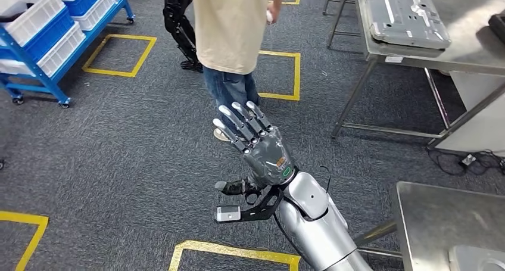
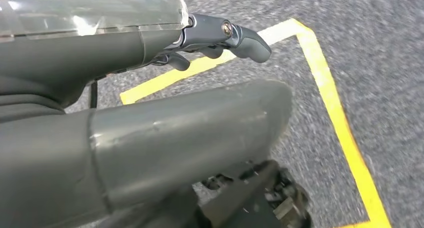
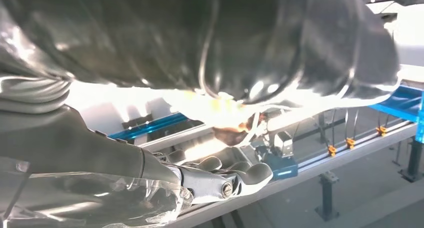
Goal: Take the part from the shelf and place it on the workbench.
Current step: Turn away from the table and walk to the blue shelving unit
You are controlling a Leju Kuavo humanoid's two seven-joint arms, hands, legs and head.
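Grey carpet floor [image 1: 119, 152], marked with yellow tape squares [image 1: 119, 55], under everything in the head view. Standing mid-floor, a person [image 1: 229, 27] in a beige shirt and jeans, used here as the landmark.

Far right of the person, a steel counter [image 1: 470, 50], carrying a flat grey metal part [image 1: 405, 15] that lies on its top, well apart from both hands. Far left of the person, a blue wheeled shelf [image 1: 44, 74] stacked with white bins [image 1: 36, 15]. Nearer the camera than the person and off to the right, the corner of a second steel counter [image 1: 440, 217].

Directly in front of the person, raised on a silver arm, the right hand [image 1: 265, 152]: back of the hand up, fingers [image 1: 238, 119] straight and fanned wide, holding nothing.

From the right wrist view, something the head view lacks: the same fingertips [image 3: 250, 173] against blue rails [image 3: 400, 102] and strong glare, with much of the scene washed out.

From the left wrist view alone, the left hand [image 2: 150, 133], hanging above carpet and a yellow tape corner [image 2: 330, 87]. Fingers [image 2: 240, 37] loosely bent, apart from the thumb, with nothing between them; place relative to the person impossible to tell.
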